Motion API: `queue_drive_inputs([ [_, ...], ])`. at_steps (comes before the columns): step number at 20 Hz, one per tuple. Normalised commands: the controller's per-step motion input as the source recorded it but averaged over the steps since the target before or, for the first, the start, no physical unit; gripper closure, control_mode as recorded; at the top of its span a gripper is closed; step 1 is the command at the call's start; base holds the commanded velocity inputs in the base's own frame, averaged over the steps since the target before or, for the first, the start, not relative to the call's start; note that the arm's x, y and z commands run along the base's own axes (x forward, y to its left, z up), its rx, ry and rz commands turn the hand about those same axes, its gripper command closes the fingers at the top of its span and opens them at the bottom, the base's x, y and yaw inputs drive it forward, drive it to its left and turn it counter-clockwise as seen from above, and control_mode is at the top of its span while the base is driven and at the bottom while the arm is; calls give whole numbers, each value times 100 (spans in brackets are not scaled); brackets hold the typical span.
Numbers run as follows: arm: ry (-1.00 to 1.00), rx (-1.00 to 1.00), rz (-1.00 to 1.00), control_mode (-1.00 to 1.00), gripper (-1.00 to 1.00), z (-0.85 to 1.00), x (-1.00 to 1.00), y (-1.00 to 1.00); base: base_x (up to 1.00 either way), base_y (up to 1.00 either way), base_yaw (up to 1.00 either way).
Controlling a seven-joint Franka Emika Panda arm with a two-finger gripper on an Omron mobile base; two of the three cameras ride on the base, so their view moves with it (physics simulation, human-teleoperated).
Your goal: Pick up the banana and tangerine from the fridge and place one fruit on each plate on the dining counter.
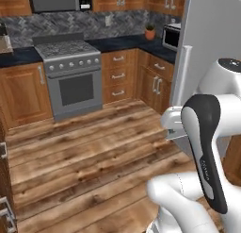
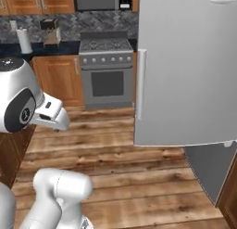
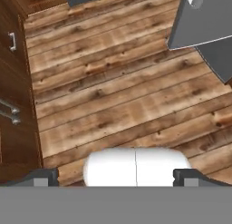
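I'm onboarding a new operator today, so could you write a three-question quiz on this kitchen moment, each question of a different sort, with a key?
1. True or false: the fridge stands with its door shut, so no fruit can be seen.
2. Multiple choice: the gripper in the hand view points down at
A. a plate
B. the wooden floor
C. the stove top
3. Fill in: in the right base view, the appliance directly left of the fridge is the ____.

Key:
1. False: the grey door with its long handle is partly open.
2. B; the fingertips stand wide apart with nothing between them.
3. stove
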Motion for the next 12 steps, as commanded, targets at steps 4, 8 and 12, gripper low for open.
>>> queue_drive_inputs([
  [4,0,0,0,100,-100,0,0,0,100,57,-19],
  [8,0,0,0,100,-100,0,0,0,100,60,-28],
  [12,0,0,0,100,-100,0,0,0,100,64,-41],
])
